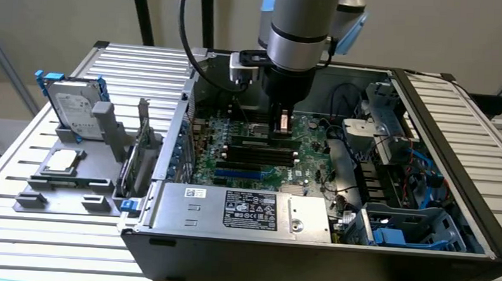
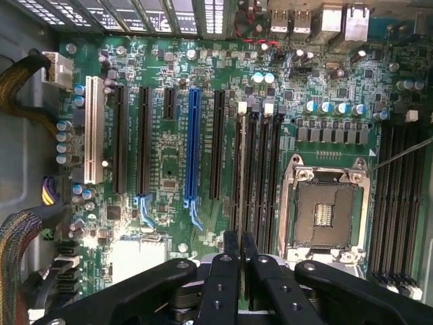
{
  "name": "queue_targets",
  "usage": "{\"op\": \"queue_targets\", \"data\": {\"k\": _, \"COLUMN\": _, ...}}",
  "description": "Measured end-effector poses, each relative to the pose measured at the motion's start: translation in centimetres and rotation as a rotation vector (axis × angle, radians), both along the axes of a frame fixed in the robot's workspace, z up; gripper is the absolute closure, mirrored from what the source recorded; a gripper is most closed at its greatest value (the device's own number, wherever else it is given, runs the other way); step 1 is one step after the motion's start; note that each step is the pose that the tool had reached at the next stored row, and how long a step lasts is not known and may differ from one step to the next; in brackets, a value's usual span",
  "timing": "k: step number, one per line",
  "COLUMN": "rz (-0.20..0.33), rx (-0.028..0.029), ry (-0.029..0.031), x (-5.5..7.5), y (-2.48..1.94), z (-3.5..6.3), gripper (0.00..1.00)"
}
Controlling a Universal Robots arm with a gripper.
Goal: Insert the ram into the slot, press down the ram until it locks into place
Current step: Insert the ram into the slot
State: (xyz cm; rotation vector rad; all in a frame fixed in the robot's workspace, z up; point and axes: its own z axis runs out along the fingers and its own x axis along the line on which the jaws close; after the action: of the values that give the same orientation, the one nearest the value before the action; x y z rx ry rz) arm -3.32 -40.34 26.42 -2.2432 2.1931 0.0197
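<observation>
Exterior view: soft, even room light. The ribbed counter (image 1: 26,232) is bright, and the case (image 1: 313,264) is darker inside, under the arm (image 1: 303,28).
Wrist view: motherboard (image 2: 169,169) well lit, with a washed-out white glare patch just beside the gripper (image 2: 239,254). The ram (image 2: 240,169) edge catches a pale line. Corners dim.

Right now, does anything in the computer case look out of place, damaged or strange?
Nothing looks broken or spilled. One thing stands out: the silver CPU socket beside the memory slots is bare, with no processor in it.
</observation>
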Motion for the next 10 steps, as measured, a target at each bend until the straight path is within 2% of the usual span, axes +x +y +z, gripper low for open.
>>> {"op": "queue_targets", "data": {"k": 2, "rz": -0.002, "rx": -0.0026, "ry": -0.0037, "x": -0.2, "y": 0.00, "z": -0.27, "gripper": 0.87}}
{"op": "queue_targets", "data": {"k": 4, "rz": -0.004, "rx": -0.0071, "ry": -0.0048, "x": -0.5, "y": 0.00, "z": -0.55, "gripper": 0.87}}
{"op": "queue_targets", "data": {"k": 10, "rz": -0.008, "rx": -0.0249, "ry": -0.0059, "x": -0.7, "y": 0.00, "z": -1.38, "gripper": 0.87}}
